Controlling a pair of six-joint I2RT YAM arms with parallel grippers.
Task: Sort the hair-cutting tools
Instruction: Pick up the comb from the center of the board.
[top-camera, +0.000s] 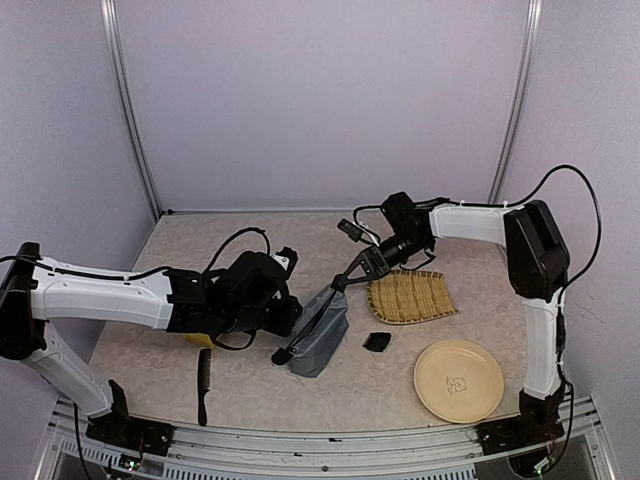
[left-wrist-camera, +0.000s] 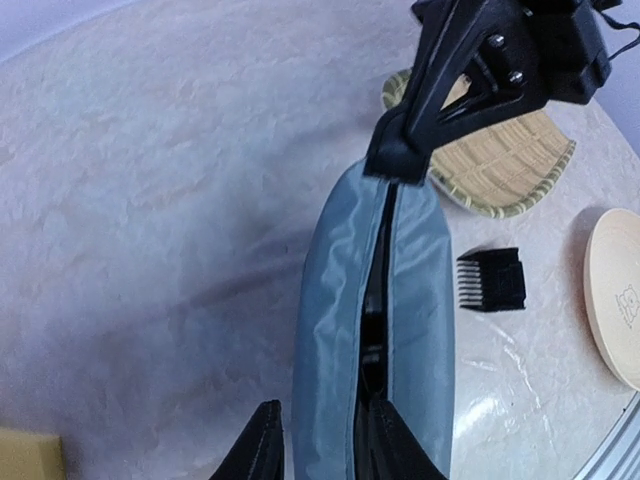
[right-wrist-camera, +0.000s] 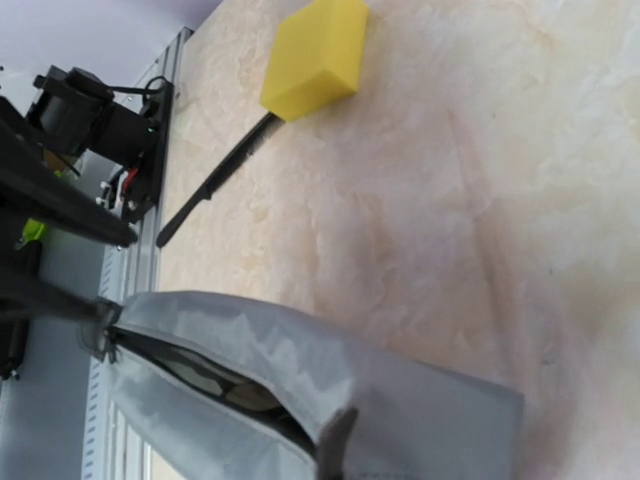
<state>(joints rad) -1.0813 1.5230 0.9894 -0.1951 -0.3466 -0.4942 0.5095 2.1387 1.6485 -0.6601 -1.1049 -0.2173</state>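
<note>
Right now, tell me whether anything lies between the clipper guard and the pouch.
Nothing visible does. The clipper guard lies on the table beside the pouch, with only bare surface between them. The right hand pinches the pouch's far end, clear of that gap.

1. Cannot make out anything inside the dark slit of the pouch (left-wrist-camera: 330, 330).
2. See only a corner of the sponge (top-camera: 196, 340) under the left arm (top-camera: 110, 295).
3. Lose the left fingers (left-wrist-camera: 262, 448) at the bottom edge.
</note>
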